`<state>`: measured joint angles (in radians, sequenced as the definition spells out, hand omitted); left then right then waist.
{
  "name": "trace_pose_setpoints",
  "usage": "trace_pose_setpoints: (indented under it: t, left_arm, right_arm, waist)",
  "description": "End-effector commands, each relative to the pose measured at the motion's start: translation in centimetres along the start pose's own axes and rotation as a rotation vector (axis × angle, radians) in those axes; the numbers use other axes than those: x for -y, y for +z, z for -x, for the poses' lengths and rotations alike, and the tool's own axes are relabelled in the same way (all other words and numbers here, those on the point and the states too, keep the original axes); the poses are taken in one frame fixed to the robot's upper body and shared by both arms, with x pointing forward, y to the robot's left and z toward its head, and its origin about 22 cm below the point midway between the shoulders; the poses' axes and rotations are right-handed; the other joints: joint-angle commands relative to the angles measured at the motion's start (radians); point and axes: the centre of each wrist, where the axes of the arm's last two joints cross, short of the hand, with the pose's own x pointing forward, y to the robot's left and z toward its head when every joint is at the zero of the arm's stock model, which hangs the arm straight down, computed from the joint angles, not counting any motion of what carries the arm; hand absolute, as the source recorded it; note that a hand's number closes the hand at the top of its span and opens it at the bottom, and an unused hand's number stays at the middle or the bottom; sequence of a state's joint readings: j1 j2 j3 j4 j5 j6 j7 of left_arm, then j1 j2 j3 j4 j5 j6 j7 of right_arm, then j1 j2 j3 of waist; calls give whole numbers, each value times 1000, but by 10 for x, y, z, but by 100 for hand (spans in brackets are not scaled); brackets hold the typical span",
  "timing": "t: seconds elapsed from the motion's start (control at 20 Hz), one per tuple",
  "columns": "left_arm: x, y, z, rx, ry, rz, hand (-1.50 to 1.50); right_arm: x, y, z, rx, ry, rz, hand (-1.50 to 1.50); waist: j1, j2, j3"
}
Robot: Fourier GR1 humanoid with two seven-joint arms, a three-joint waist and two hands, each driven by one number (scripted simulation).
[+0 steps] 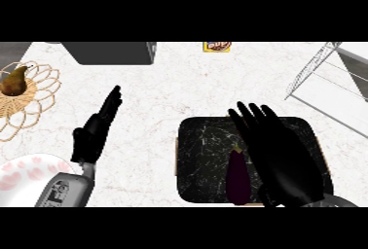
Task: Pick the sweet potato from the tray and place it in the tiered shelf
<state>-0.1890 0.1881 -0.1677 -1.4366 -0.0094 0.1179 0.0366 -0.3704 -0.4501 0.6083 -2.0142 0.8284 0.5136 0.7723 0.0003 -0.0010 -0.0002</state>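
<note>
- My right hand (277,151) hangs over the dark marbled tray (205,146), fingers straight, just beside a purple sweet potato (238,176) lying lengthwise on it.
- My left hand (97,129) rests open over the white surface (179,87), fingers pointing up.
- A wire tiered shelf (320,73) stands at upper right.
- A pear (14,81) sits in a wicker basket (36,104) at left, above a floral plate (25,175).

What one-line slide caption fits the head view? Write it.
Open right hand over the black tray beside a sweet potato; left hand open on the counter.
</note>
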Motion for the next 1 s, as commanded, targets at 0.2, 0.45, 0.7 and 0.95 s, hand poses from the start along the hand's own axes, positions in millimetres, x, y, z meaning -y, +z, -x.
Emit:
trace_pose_setpoints:
  t: [0.2,0.45,0.7,0.95]
  left_arm:
    - [12,18,5,-1,0,-7,0]
    - [8,10,-5,5,-4,-3,0]
    - [-12,3,-4,-2,-8,6,0]
    - [-22,-12,-4,-1,-5,3,0]
  right_arm:
    - [-17,-6,0,-39,-8,3,-150]
    - [-40,-37,-9,-43,17,-12,-150]
    - [-49,-9,-13,-57,0,-1,-150]
    - [-55,-27,-4,-82,41,-17,-150]
  waist:
    - [2,0,0]
    - [8,1,0]
    - [0,0,0]
    - [-1,1,0]
